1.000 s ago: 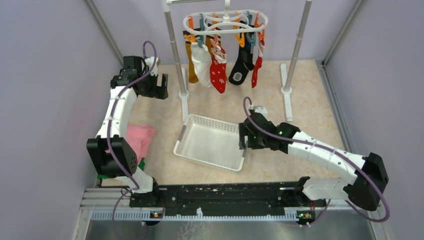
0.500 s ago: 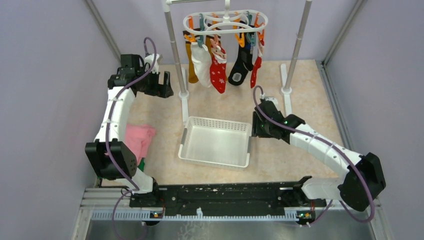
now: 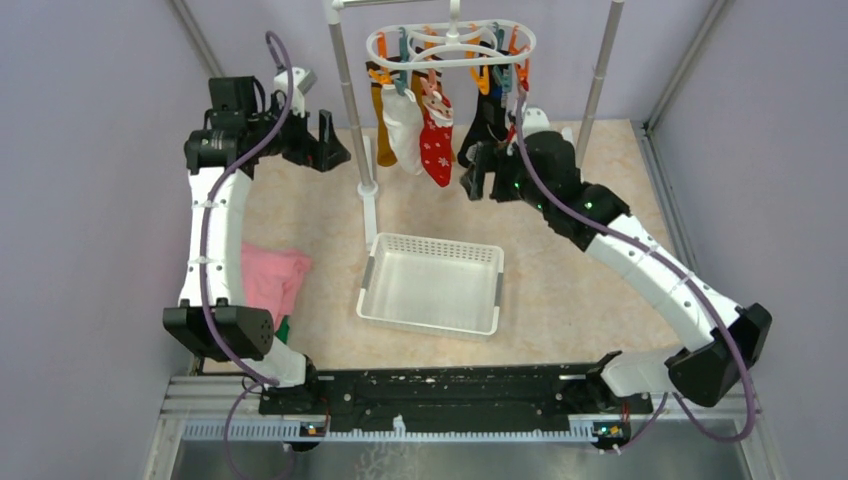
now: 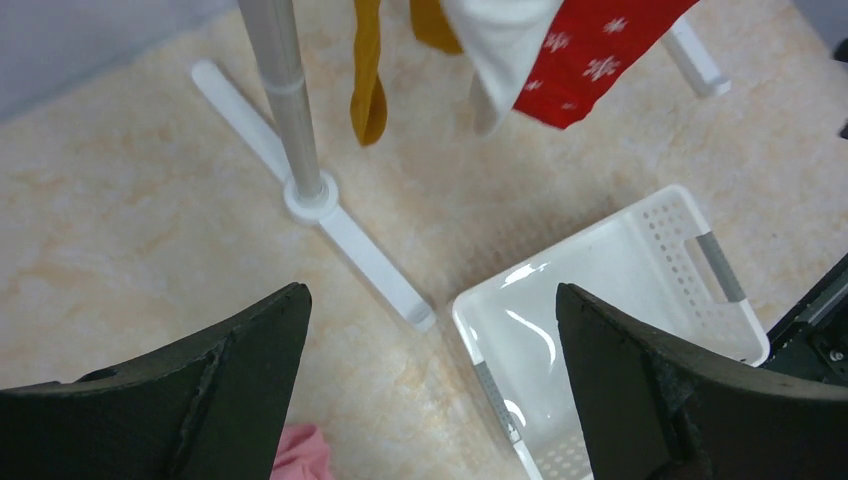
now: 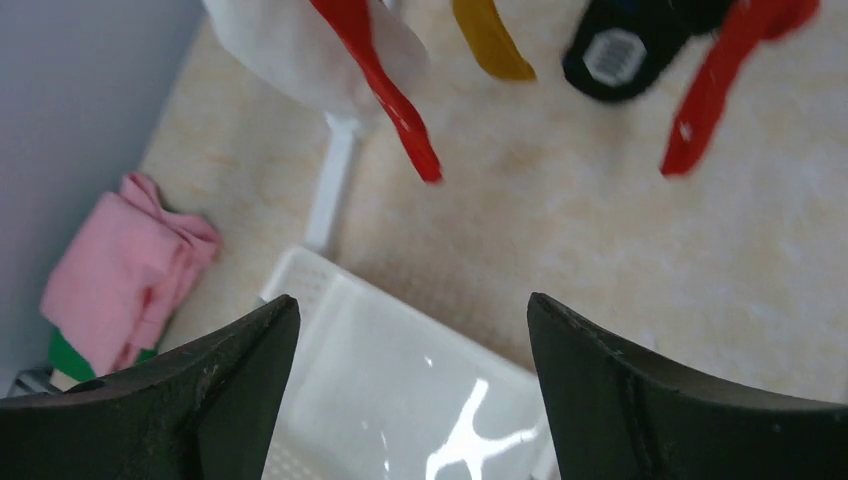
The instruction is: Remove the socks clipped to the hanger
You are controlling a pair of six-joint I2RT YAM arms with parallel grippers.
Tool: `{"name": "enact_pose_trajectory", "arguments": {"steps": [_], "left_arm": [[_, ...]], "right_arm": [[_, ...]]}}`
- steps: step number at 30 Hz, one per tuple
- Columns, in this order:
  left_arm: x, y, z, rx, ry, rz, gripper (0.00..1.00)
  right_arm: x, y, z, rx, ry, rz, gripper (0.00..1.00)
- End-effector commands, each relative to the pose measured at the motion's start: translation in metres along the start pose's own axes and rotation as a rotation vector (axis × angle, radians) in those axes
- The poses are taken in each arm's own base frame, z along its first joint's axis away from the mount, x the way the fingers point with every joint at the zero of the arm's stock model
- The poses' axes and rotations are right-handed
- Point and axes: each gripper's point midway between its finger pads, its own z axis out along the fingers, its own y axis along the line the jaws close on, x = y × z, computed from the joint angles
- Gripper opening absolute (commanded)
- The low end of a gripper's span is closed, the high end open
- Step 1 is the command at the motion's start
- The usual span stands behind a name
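The white oval hanger (image 3: pixel 450 40) with orange and teal clips hangs from the rack's top bar. Clipped to it are a mustard sock (image 3: pixel 383 125), a white sock (image 3: pixel 404 125), a red snowflake sock (image 3: pixel 437 145) and a black sock (image 3: pixel 489 115). The plain red sock (image 5: pixel 720 90) is mostly hidden behind my right wrist in the top view. My left gripper (image 3: pixel 335 150) is open and empty, left of the rack pole, apart from the socks. My right gripper (image 3: pixel 483 180) is open and empty, just in front of the black sock's lower end.
The white pole rack (image 3: pixel 352 100) has feet on the beige floor. A white mesh basket (image 3: pixel 432 310) sits below the socks; it shows in the left wrist view (image 4: pixel 620 300) and the right wrist view (image 5: pixel 400 400). A pink and green cloth (image 3: pixel 270 280) lies at the left.
My right gripper let go of the basket's right rim and rose back toward the black and red socks. My left gripper lifted and moved slightly toward the rack. The basket was shifted and straightened.
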Motion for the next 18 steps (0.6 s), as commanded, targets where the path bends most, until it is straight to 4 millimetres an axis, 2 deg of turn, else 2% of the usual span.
{"name": "enact_pose_trajectory", "arguments": {"steps": [1, 4, 6, 8, 10, 13, 14, 18], "left_arm": [[-0.035, -0.026, -0.020, 0.091, -0.088, 0.039, 0.99], [-0.042, -0.028, -0.022, 0.093, -0.103, 0.037, 0.99], [-0.043, -0.029, -0.023, 0.095, -0.107, 0.037, 0.99], [-0.041, -0.030, -0.023, 0.102, -0.102, 0.034, 0.99], [-0.036, -0.032, -0.022, 0.110, -0.093, 0.026, 0.99], [-0.030, -0.040, -0.024, 0.143, -0.090, 0.021, 0.99], [-0.029, -0.043, -0.025, 0.160, -0.092, 0.021, 0.99], [-0.036, -0.065, -0.031, 0.244, -0.131, 0.058, 0.99]], "right_arm": [[-0.066, 0.058, 0.022, -0.218, -0.183, -0.075, 0.84], [-0.080, 0.083, 0.036, -0.241, -0.206, -0.107, 0.78], [-0.080, 0.104, 0.042, -0.220, -0.233, -0.183, 0.77], [-0.075, 0.114, 0.055, -0.157, -0.231, -0.249, 0.78], [-0.079, 0.112, 0.058, -0.133, -0.221, -0.223, 0.79], [-0.080, 0.099, 0.056, -0.153, -0.218, -0.173, 0.78], [-0.086, 0.094, 0.052, -0.171, -0.236, -0.155, 0.76], [-0.088, 0.076, 0.041, -0.224, -0.260, -0.160, 0.71]]}}
